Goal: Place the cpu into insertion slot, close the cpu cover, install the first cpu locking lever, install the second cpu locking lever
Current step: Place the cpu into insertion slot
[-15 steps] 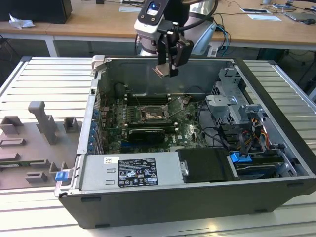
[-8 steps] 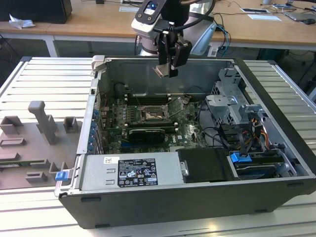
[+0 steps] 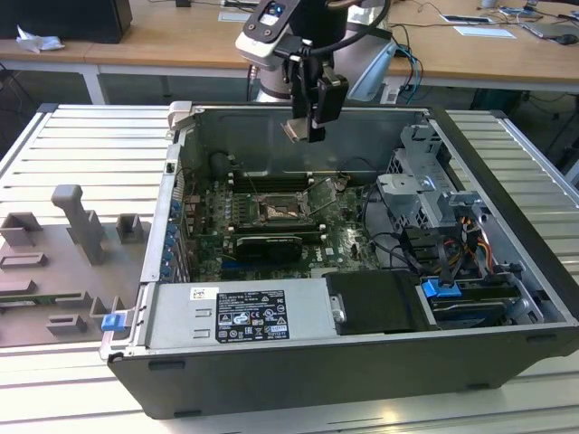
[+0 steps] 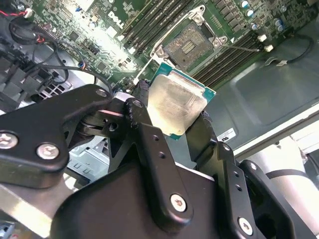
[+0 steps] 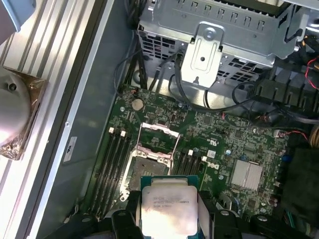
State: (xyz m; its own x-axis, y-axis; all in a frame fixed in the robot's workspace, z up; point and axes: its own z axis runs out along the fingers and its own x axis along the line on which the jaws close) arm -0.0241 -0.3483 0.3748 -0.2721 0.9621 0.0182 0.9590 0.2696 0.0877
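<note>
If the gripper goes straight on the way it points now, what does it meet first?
Probably the insertion slot, met by the cpu the gripper holds; depth is unclear, so perhaps the board beside it.

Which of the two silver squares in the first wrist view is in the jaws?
The cpu: the smooth pale plate with a green edge, clamped between the jaws. The other, a finned heatsink, sits on the motherboard, untouched.

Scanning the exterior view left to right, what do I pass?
Grey plastic fixture → socket → metal drive cage. The end effector, shut on the chip, overlaps the socket's span, so it's left out.
</note>
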